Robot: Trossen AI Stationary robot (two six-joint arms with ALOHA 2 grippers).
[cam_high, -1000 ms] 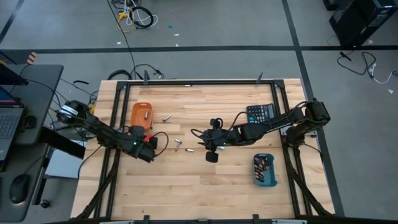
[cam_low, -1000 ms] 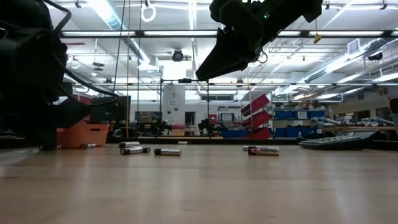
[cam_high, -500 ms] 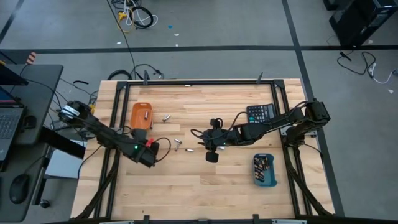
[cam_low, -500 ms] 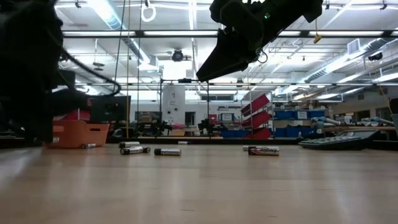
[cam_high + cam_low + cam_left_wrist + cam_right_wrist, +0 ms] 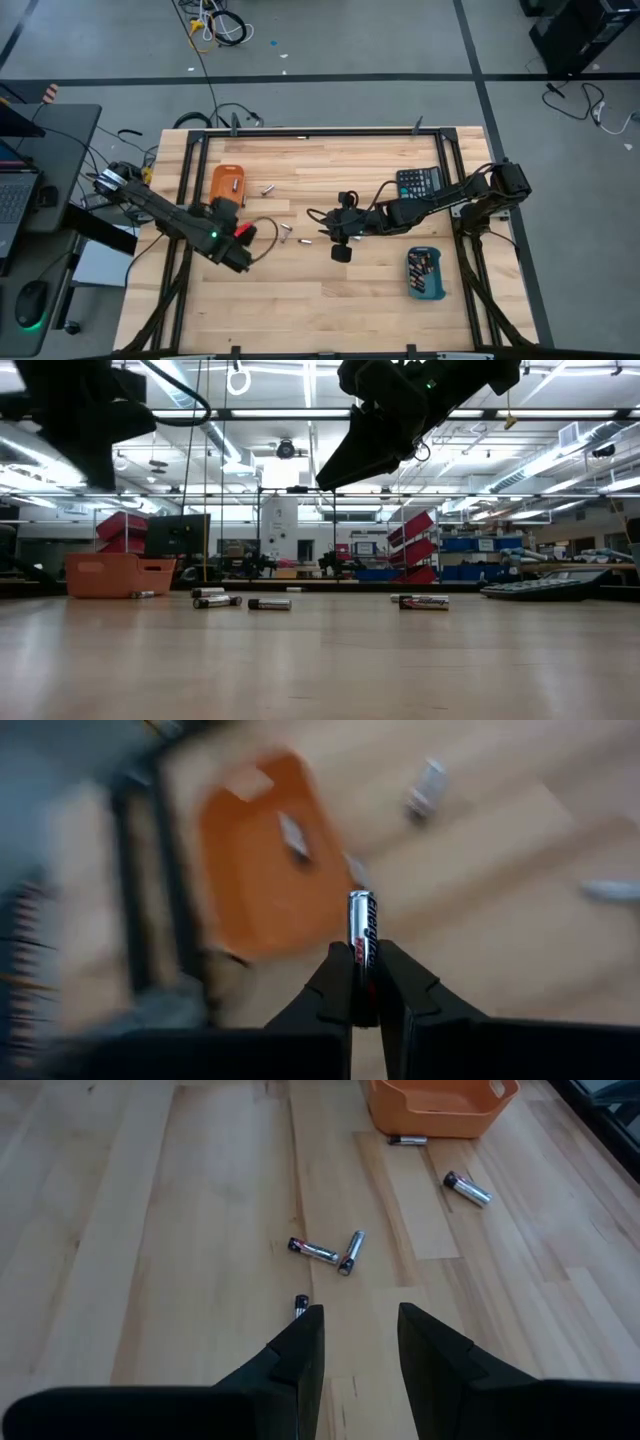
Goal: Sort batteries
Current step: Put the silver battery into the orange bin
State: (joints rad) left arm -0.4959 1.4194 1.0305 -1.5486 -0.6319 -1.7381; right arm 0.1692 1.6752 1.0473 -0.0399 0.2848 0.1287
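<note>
Tray [image 5: 226, 184] on table's [image 5: 300, 300] left, loose batteries [image 5: 286, 232] mid-table, calculator [image 5: 418, 181] right.

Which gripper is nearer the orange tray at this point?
Left. The left gripper, shut on a battery, hangs just beside the orange tray; the right gripper hovers open mid-table, farther away.

Around the orange tray [image 5: 227, 185], bare wood [image 5: 300, 300] lay open toward the table's near edge. On the tray's right side loose batteries [image 5: 268, 189] dotted the way, with more [image 5: 285, 230] farther out. Beyond those, the right gripper [image 5: 322, 226] hung above the boards. The left gripper [image 5: 226, 207], raised, crowded the tray's near end.
</note>
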